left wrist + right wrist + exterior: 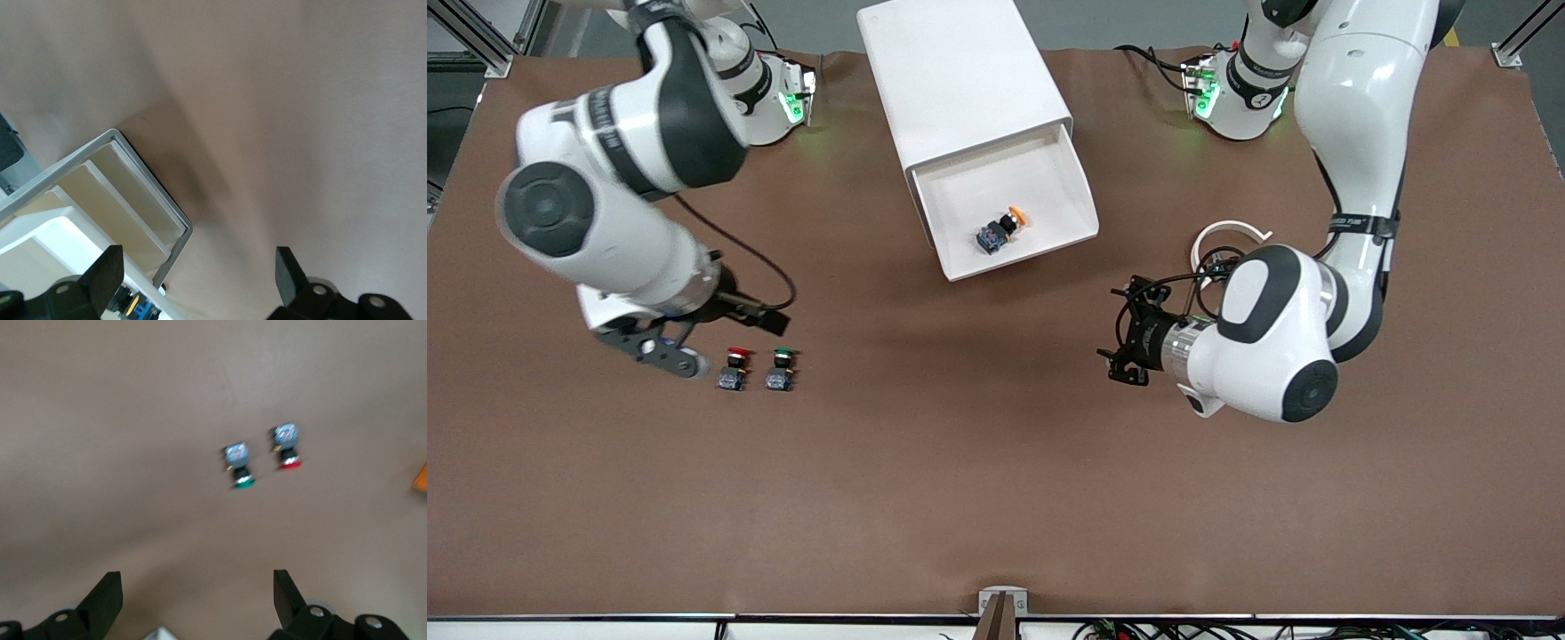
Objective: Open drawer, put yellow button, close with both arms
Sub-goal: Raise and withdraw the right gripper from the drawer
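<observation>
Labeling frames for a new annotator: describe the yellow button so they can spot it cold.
Find the white cabinet at the table's middle, between the two arm bases; its top drawer is pulled open toward the front camera. The yellow button lies on its side inside that drawer. Its cap is yellow-orange, while the red-capped button and green-capped button sit out on the brown table toward the right arm's end.

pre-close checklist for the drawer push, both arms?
1. yellow button lies inside the drawer, clear of its front lip: ok.
2. Drawer pulled out of the cabinet, ready to push: ok.
3. left gripper open, holding nothing, over bare table toward the left arm's end: ok.
4. right gripper open, holding nothing: ok.
5. Right gripper hangs beside the red button and green button; contact: cannot tell.
6. Grippers lined up with the drawer front: not ok.
</observation>
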